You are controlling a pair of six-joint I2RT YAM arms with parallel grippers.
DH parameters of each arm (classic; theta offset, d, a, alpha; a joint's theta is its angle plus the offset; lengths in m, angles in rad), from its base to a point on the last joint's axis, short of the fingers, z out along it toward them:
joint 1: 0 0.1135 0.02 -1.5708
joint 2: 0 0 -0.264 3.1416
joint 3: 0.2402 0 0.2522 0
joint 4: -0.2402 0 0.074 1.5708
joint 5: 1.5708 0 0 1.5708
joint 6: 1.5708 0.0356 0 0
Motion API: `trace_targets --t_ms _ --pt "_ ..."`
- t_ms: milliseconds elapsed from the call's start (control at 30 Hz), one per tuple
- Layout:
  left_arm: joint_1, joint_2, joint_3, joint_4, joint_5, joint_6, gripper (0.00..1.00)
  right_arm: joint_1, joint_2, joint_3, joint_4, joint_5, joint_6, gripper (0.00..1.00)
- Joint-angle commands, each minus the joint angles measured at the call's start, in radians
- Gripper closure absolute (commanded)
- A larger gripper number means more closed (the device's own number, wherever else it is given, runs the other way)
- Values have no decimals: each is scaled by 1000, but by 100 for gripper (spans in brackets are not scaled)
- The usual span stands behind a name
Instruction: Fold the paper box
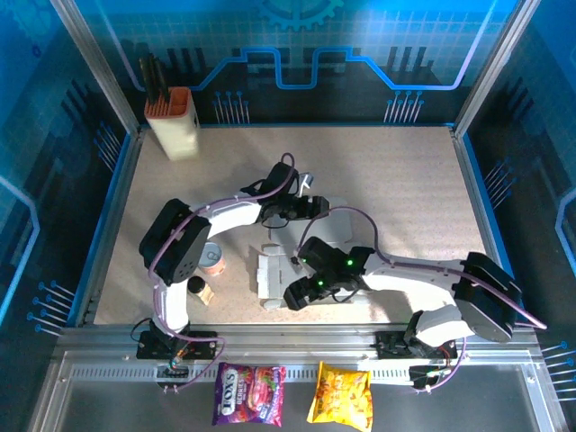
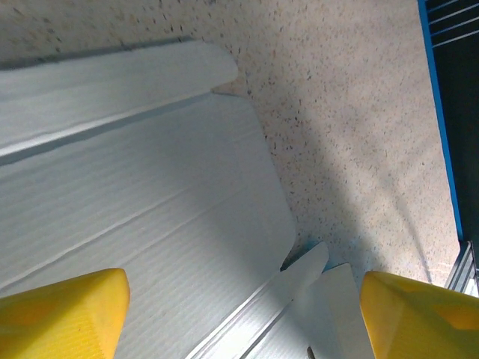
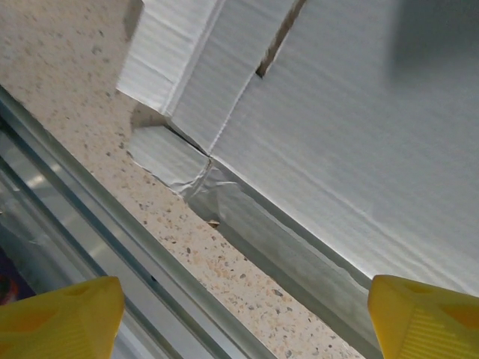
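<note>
The speckled worktop (image 1: pixel 396 180) lies inside a blue-walled frame, with both arms reaching in toward its near middle. The left arm (image 1: pixel 225 216) bends in from the left and the right arm (image 1: pixel 423 274) from the right.

The paper box (image 1: pixel 270 274) lies as a flat, creased white-grey sheet at the near centre of the worktop, partly under the right arm's wrist. In the left wrist view its rounded flaps (image 2: pixel 150 202) rest on the speckled surface. In the right wrist view one crumpled corner (image 3: pixel 176 164) sits just beside the metal rail at the near edge.

A cream holder with an orange top (image 1: pixel 173 121) stands at the far left corner. A purple snack bag (image 1: pixel 249 393) and a yellow snack bag (image 1: pixel 341 396) lie on the ledge in front of the bases. A small tin (image 1: pixel 212 259) sits by the left arm.

The left fingers (image 2: pixel 63 314) are spread wide over the sheet, grasping nothing. The right fingers (image 3: pixel 60 318) are likewise released above the box's near edge.
</note>
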Motion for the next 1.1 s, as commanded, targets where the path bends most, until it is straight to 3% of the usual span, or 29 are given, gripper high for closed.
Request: trace_targets --t_ms 0,567,833,1067 --pt "-11 40 40 -29 37 -22 18 25 34 15 31 6 46 14" --pt "29 94 49 -73 4 5 18 22 67 -49 -15 24 110 18" --pt "77 53 -15 -68 -9 15 18 -120 -26 -114 -87 51 84 19" --pt "107 16 -60 -90 -16 41 17 -325 -83 -168 -100 15 20 20"
